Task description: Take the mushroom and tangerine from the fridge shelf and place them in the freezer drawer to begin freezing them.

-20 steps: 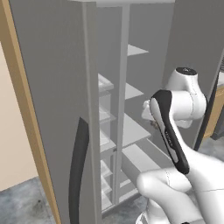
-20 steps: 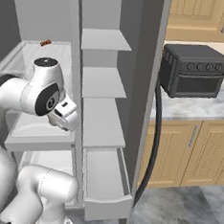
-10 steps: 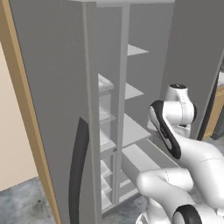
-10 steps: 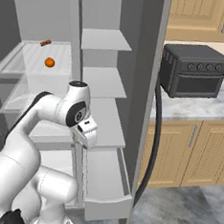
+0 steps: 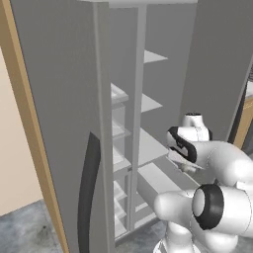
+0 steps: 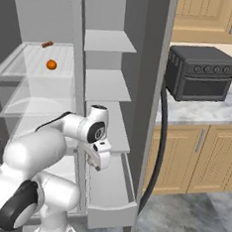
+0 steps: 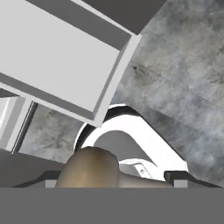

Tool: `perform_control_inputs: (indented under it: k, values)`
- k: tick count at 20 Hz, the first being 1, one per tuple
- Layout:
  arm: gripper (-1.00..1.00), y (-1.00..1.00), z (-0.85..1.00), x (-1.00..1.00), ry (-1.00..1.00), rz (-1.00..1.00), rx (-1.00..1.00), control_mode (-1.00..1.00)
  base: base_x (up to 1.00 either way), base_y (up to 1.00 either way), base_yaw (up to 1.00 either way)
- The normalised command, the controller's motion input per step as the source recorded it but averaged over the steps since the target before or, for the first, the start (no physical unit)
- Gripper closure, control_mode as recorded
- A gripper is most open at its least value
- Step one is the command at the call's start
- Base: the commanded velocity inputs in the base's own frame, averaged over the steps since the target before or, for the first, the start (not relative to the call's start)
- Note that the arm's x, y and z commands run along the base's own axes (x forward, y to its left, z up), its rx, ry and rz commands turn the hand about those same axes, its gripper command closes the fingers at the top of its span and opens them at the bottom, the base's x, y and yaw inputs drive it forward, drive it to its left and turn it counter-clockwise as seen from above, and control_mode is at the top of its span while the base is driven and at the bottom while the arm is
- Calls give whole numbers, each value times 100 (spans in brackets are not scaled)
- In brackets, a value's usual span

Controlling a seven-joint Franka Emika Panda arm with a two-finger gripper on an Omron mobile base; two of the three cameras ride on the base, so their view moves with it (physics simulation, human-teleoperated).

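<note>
Two dark fingertips (image 7: 178, 176) of the gripper (image 7: 114, 180) pinch the mushroom (image 7: 89, 168), a dull tan lump which sits between them in the hand view. The jaws stand about half apart, closed on this lump.

In the right base view the gripper (image 6: 102, 161) hangs above the freezer drawer (image 6: 111, 207), which is pulled out, over its left part. The mushroom is not inside the drawer; it is held in the air above it. In the hand view the drawer (image 7: 57, 57) shows as a pale box.

One second ago the hand was higher, up and to the left of the drawer, near the glass shelf (image 6: 22, 75). Since then the arm has swung to the right and down.

The tangerine (image 6: 51, 64) lies on that shelf, well above the drawer and to its left. One second ago the arm covered it. A small reddish-brown thing (image 6: 46, 44) lies behind the tangerine, where it was before.
</note>
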Motion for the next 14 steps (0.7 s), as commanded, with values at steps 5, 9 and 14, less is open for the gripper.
perform_control_inputs:
  k: [5, 9, 14]
  values:
    - [100, -20, -40, 20, 2, -6, 3, -100, 0, 0, 0]
    - [100, -2, -30, 15, 0, -1, 0, -100, 0, 0, 0]
    - [100, 0, -52, 33, -5, 0, 0, -100, 0, 0, 0]
